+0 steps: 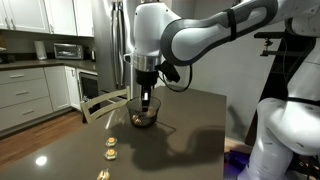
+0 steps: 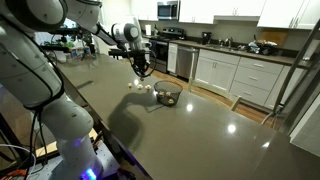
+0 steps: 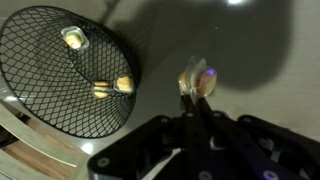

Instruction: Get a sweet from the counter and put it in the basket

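Note:
My gripper [image 3: 197, 88] is shut on a sweet in a clear wrapper and holds it above the dark glossy counter [image 3: 250, 60], just beside the black wire basket [image 3: 40, 100]. The basket holds three sweets alike [image 3: 112, 87]. In both exterior views the gripper [image 1: 148, 100] [image 2: 143, 70] hangs close to the basket [image 1: 143, 118] [image 2: 167, 95]. More sweets lie loose on the counter [image 1: 111, 148] [image 2: 138, 85].
The counter [image 1: 190, 130] [image 2: 180, 130] stretches wide around the basket. White kitchen cabinets with a microwave [image 1: 67, 50] stand behind, and a stove and more cabinets [image 2: 240, 75] lie beyond the counter's far edge. A wooden chair [image 1: 100, 102] stands at the counter's end.

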### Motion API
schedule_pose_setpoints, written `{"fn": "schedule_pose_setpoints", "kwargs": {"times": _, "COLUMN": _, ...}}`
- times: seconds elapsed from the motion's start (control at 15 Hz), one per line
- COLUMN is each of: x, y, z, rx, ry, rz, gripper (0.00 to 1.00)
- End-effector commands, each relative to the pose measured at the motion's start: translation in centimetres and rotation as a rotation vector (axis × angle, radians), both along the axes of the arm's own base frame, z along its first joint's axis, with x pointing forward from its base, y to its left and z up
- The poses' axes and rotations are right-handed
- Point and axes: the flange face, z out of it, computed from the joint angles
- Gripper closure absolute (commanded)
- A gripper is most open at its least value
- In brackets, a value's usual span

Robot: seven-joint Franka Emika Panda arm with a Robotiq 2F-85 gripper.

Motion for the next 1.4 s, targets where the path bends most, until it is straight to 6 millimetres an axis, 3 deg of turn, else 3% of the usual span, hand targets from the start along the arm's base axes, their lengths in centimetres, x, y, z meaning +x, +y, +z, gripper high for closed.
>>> {"fn": "schedule_pose_setpoints", "kwargs": {"times": 0.0, "x": 0.8, "y": -2.3, "z": 1.4, "rx": -0.029, "ry": -0.058, "rz": -0.052, "gripper": 0.93}}
{"fn": "schedule_pose_setpoints", "kwargs": {"times": 0.33, "x": 2.3, "y": -4.9, "z": 1.2, "rx": -0.053, "ry": -0.137, "rz": -0.138, "gripper": 0.93}}
{"fn": "schedule_pose_setpoints", "kwargs": {"times": 0.93, "x": 4.7, "y": -8.0, "z": -0.3, "rx": -0.079, "ry": -0.230, "rz": -0.282, "gripper": 0.93}}
{"fn": "schedule_pose_setpoints", "kwargs": {"times": 1.0, "x": 4.8, "y": -8.4, "z": -0.4, "rx": -0.077, "ry": -0.227, "rz": -0.309, "gripper": 0.68}}
{"fn": "schedule_pose_setpoints", "kwargs": {"times": 1.13, "x": 5.0, "y": -9.1, "z": -0.6, "rx": -0.072, "ry": -0.228, "rz": -0.342, "gripper": 0.61}}
{"fn": "schedule_pose_setpoints", "kwargs": {"times": 1.33, "x": 4.9, "y": -9.8, "z": -0.3, "rx": -0.059, "ry": -0.229, "rz": -0.379, "gripper": 0.41}}
